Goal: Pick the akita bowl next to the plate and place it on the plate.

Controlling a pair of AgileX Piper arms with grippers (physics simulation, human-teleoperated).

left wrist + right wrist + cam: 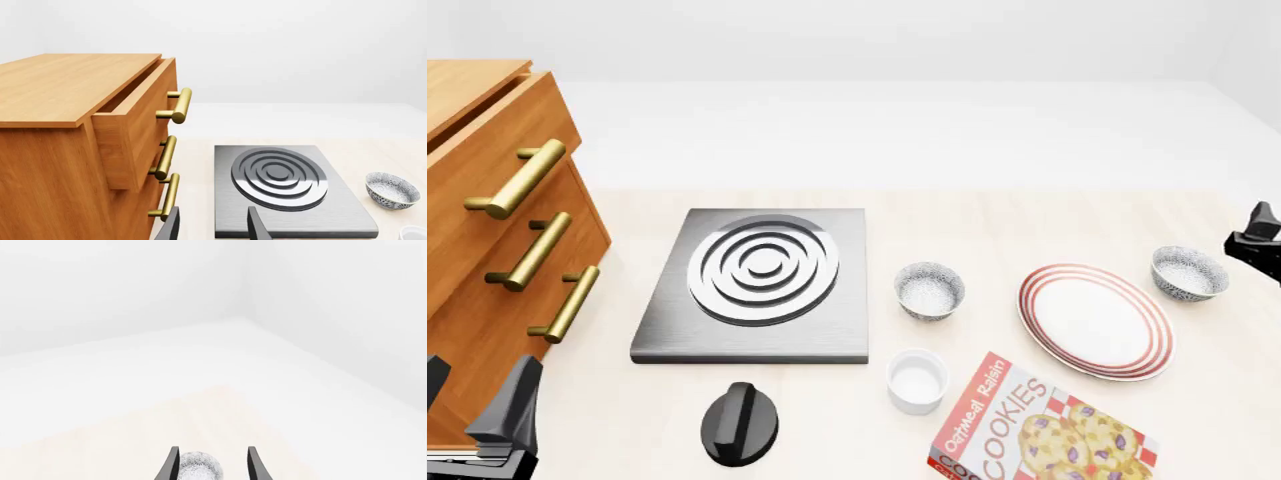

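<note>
The akita bowl is sitting upright just beside the plate, on the side away from the stove, and the right end effector is hanging just beyond it, far nearer than the left end effector. Being round, the bowl is offering no long axis, mouth facing up. In the right wrist view the right end effector's fingers are standing apart and empty with the bowl showing between them; the left is likewise open, gripping nothing
</note>
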